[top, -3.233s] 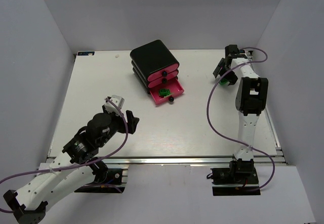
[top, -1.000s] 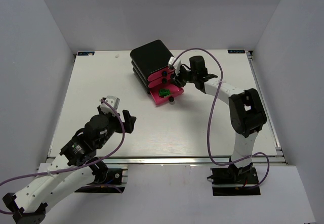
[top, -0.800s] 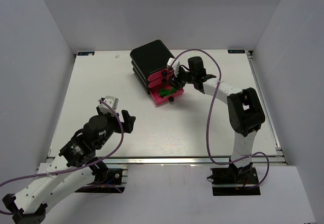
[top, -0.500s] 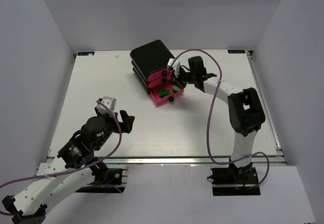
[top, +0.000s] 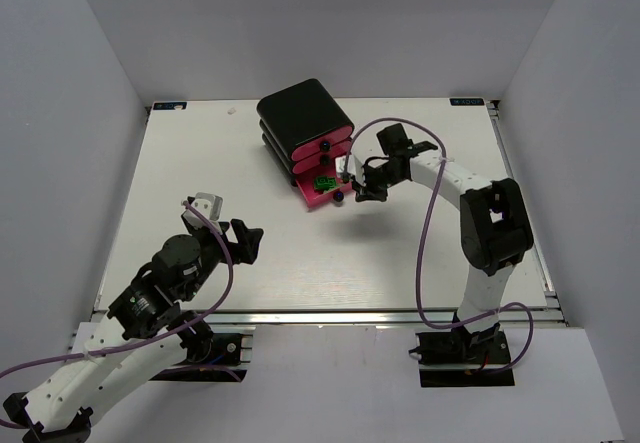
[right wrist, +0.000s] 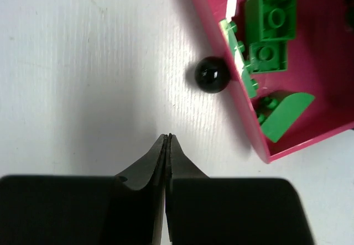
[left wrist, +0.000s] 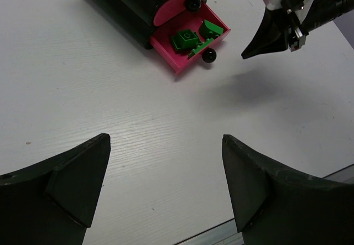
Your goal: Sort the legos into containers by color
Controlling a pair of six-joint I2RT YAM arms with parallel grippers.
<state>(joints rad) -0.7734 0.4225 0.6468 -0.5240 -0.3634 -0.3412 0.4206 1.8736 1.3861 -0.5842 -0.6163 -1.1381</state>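
Note:
A black cabinet (top: 305,113) stands at the back middle of the table with three pink containers stacked in it. The upper two are pushed in. The bottom drawer (top: 345,173) is pulled out and holds several green legos (top: 324,182), also seen in the left wrist view (left wrist: 188,39) and the right wrist view (right wrist: 269,15). My right gripper (right wrist: 167,137) is shut with nothing in it. It hovers just off the drawer's front, close to the black knob (right wrist: 212,74) without touching it. My left gripper (left wrist: 165,139) hangs open over bare table at the near left.
The drawer's pink wall (right wrist: 310,141) lies right of my right fingertips. The right arm's purple cable (top: 425,233) loops over the table's right half. White walls close in the table on three sides.
My right gripper has drawn back from above the open drawer to just in front of its knob, and its jaws have shut. The left arm has drifted slightly toward the near left.

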